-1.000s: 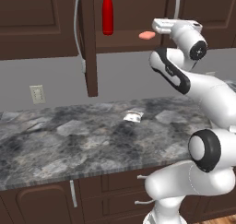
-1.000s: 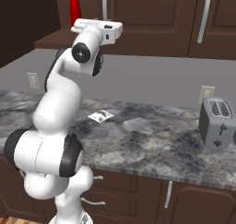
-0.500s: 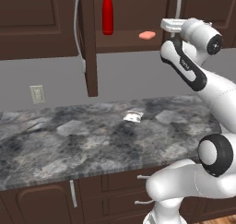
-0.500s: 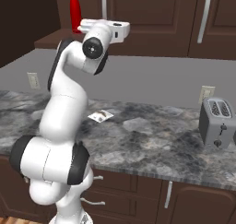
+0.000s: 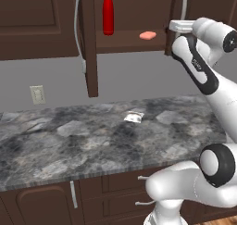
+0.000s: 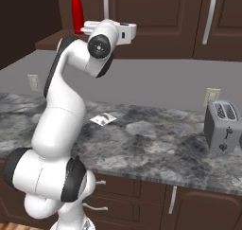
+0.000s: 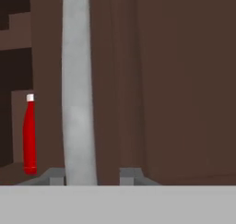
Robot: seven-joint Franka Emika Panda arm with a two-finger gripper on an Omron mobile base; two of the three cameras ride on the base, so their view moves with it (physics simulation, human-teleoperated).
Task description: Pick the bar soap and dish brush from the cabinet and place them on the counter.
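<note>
I am sliding my hand away along the cabinet (image 5: 41, 25) front. A moment back my gripper (image 7: 92, 176) was hanging just beside the bar soap (image 5: 148, 34), and now it is sitting farther from the red bottle (image 5: 108, 11) than the soap is, up against the edge of the door on that far side. The soap is lying flat on the same shelf as the red bottle, near it and untouched. My jaws are standing part-way apart, straddling the long silver handle (image 7: 78, 103). One tip is right against it and the other is clear of it, so nothing is pinched. I am reading this as going for the door instead of the soap, perhaps to swing it wider for reach. Nothing is resting on the counter (image 5: 69, 140) for the task yet.
</note>
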